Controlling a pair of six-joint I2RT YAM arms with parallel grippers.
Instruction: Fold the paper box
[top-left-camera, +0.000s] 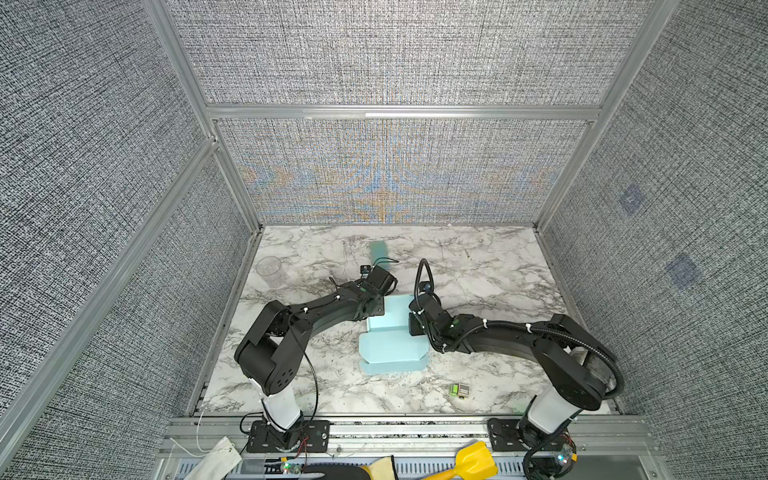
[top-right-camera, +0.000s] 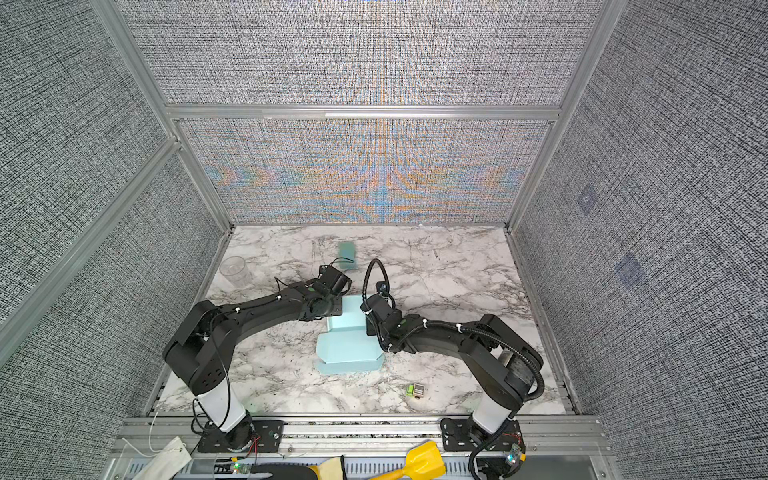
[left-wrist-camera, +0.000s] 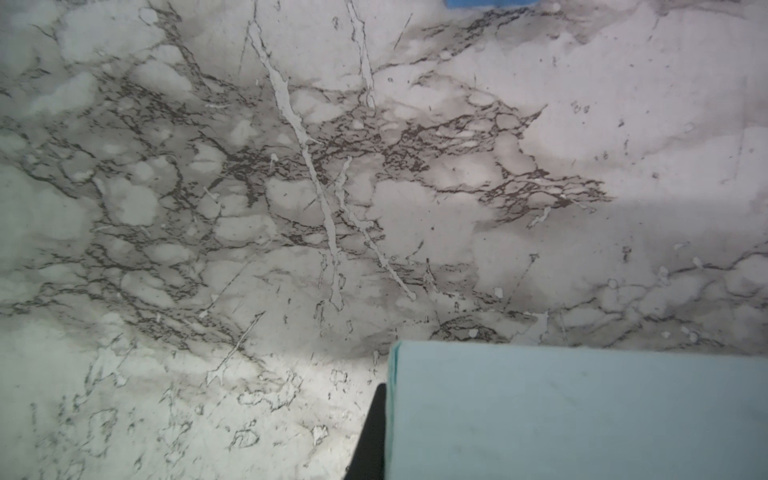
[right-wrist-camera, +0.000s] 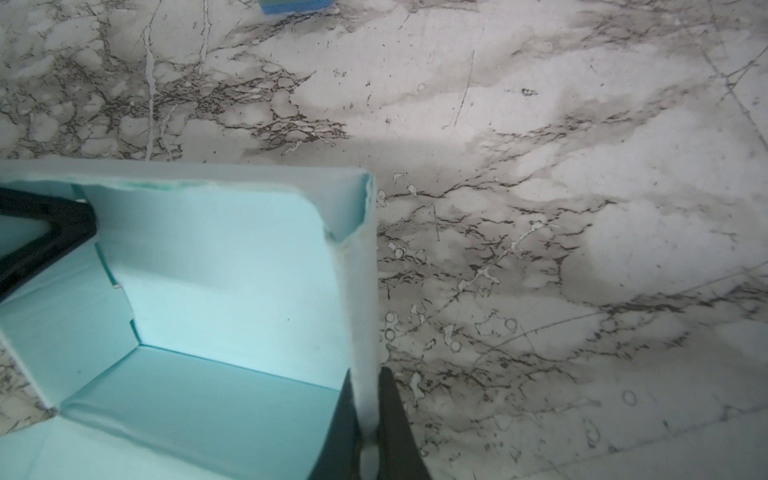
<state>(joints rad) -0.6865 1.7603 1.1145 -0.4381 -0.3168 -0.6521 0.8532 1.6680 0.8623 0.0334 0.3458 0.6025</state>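
The paper box (top-left-camera: 390, 345) (top-right-camera: 347, 351), pale sky-blue card, sits half-formed at the table's middle, with upright walls at its far end and a flat panel with flaps toward the front. My left gripper (top-left-camera: 379, 311) (left-wrist-camera: 390, 399) is shut on the box's left wall (left-wrist-camera: 582, 415). Only one black finger (left-wrist-camera: 374, 432) shows there; the wall hides the other. My right gripper (top-left-camera: 412, 322) (right-wrist-camera: 365, 382) is shut on the right wall (right-wrist-camera: 361, 291), one finger inside the box and one outside. The right wrist view also shows the left gripper's finger (right-wrist-camera: 41, 232) at the opposite wall.
A clear plastic cup (top-left-camera: 270, 268) stands at the far left. A teal-green strip (top-left-camera: 378, 249) (right-wrist-camera: 295, 5) lies beyond the box. A small green and grey item (top-left-camera: 459, 390) lies front right. A yellow scoop (top-left-camera: 473, 459) rests outside the front rail. Fabric walls enclose three sides.
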